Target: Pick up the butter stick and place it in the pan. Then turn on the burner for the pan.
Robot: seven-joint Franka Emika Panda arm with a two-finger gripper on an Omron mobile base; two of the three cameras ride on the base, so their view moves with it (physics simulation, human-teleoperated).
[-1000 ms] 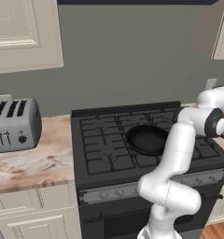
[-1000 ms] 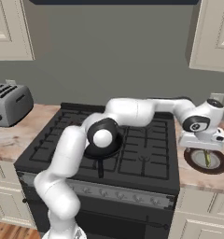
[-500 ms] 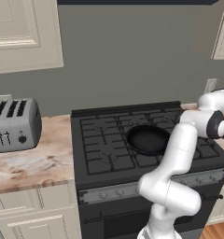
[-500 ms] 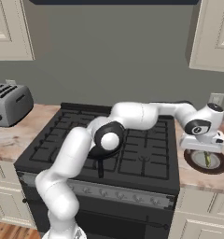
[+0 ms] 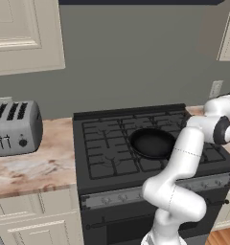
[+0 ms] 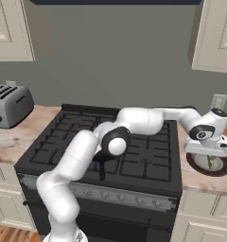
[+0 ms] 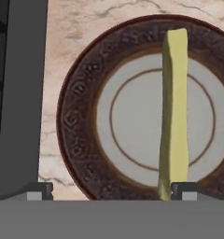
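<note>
We find the hand [image 7: 111, 189] wide open, empty, above butter [image 7: 174, 112] lying on plate [image 7: 76, 121] at 3 o'clock.

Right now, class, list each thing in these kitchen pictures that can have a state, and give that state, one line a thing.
butter stick: lying on the plate, not gripped
plate: on the counter right of the stove, holding the butter
pan: on the stove, nothing in it
gripper: above the plate, jaws open
toaster: on the left counter, slots bare
</note>
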